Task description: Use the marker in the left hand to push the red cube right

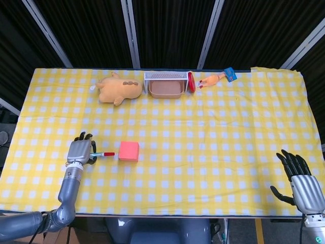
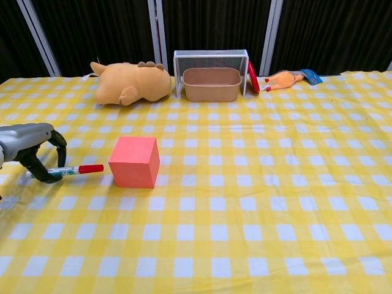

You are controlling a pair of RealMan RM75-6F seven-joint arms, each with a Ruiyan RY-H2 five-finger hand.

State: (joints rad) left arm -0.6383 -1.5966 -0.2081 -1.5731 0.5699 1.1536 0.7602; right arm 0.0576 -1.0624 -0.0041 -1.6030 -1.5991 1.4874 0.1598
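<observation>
The red cube (image 1: 129, 151) (image 2: 135, 161) sits on the yellow checked cloth, left of centre. My left hand (image 1: 79, 151) (image 2: 29, 149) grips a marker (image 1: 103, 154) (image 2: 72, 170) with a red cap. The marker lies nearly level and points right. Its cap stops a small gap short of the cube's left face. My right hand (image 1: 299, 179) hovers over the table's near right corner, fingers spread, holding nothing. It does not appear in the chest view.
Along the far edge lie a tan plush animal (image 1: 119, 89), a wire basket (image 1: 164, 84) holding a brown tub, a red lid (image 1: 191, 81) and a rubber chicken (image 1: 213, 80) next to a blue item (image 1: 231, 74). The table's near edge runs close to my right hand.
</observation>
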